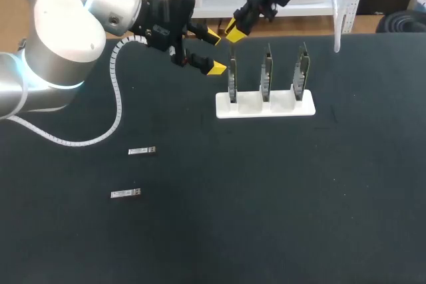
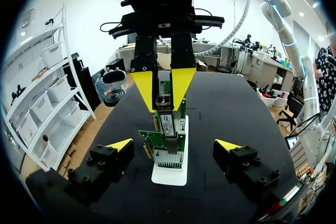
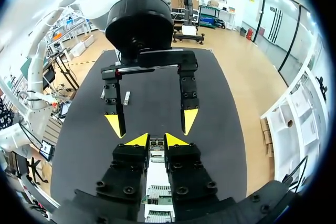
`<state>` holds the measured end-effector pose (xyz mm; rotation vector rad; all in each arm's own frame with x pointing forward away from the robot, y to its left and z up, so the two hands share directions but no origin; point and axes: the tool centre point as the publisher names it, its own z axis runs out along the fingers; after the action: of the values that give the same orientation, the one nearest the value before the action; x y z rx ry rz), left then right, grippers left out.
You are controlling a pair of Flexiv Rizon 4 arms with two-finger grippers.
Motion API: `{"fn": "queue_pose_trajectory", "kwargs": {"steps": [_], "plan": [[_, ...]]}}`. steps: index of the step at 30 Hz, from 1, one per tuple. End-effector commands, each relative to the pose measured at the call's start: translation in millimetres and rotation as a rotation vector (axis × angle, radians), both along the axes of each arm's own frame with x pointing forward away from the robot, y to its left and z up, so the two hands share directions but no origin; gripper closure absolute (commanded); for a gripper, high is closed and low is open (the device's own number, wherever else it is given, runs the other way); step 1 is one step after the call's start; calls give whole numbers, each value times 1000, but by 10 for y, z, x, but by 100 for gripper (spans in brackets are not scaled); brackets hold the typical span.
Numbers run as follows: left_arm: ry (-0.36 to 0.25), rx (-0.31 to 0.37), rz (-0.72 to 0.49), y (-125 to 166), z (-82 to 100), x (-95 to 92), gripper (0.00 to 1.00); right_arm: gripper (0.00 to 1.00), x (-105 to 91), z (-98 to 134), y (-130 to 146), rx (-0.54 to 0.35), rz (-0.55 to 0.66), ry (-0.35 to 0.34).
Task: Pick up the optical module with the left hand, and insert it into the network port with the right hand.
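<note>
Your left arm enters from the frame's left and reaches to upper centre. The left gripper [image 1: 216, 52] is spread wide and empty, beside the leftmost upright green circuit board [image 1: 232, 79] in the white plastic rack [image 1: 279, 108]. Your right arm descends from the top edge. The right gripper [image 1: 233, 30] pinches a small silver optical module [image 2: 164, 103] above that board. Two loose silver modules [image 1: 142, 151] lie at lower left

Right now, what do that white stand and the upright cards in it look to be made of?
White stand: probably matte plastic, evenly white with rounded corners. Upright cards: green printed circuit board, seemingly laminate, carrying shiny metal parts.
</note>
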<state>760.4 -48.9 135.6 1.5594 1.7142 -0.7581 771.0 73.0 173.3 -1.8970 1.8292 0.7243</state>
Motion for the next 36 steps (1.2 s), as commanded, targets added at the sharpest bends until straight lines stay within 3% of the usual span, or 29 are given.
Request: {"fn": "queue_pose_trajectory", "kwargs": {"steps": [1,36], "plan": [[1,2,-3,-4,-3,18,0,100,-36,-8,-16,3,-3,-4],[1,2,-3,-4,-3,18,0,100,-73,-9,-48,-3,-16,-17]]}}
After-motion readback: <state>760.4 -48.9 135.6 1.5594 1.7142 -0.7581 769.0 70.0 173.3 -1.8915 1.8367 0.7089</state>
